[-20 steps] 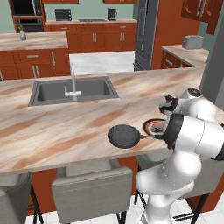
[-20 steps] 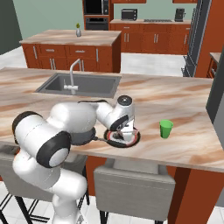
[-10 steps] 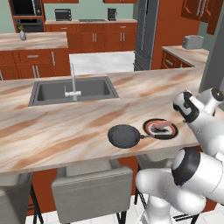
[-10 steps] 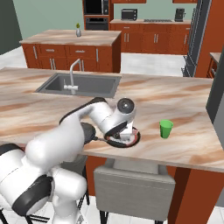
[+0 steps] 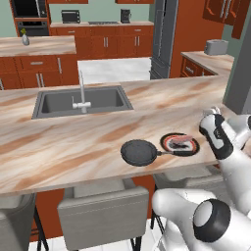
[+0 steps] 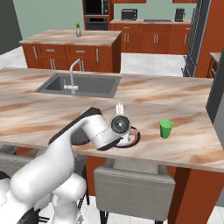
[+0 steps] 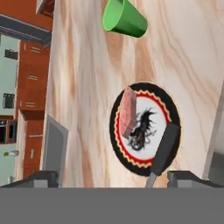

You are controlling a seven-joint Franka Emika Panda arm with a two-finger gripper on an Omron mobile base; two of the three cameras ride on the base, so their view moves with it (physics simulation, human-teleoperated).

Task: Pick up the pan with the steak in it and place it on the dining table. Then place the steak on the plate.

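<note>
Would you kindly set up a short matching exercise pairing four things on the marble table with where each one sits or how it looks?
Things:
1. steak
2. pan
3. cup
4. gripper

States:
A. green, standing alone on the table
B. empty, its handle tip reaching over the plate
C. open, above the plate
D. lying on the plate

Pairs: 1-D, 2-B, 3-A, 4-C
</note>
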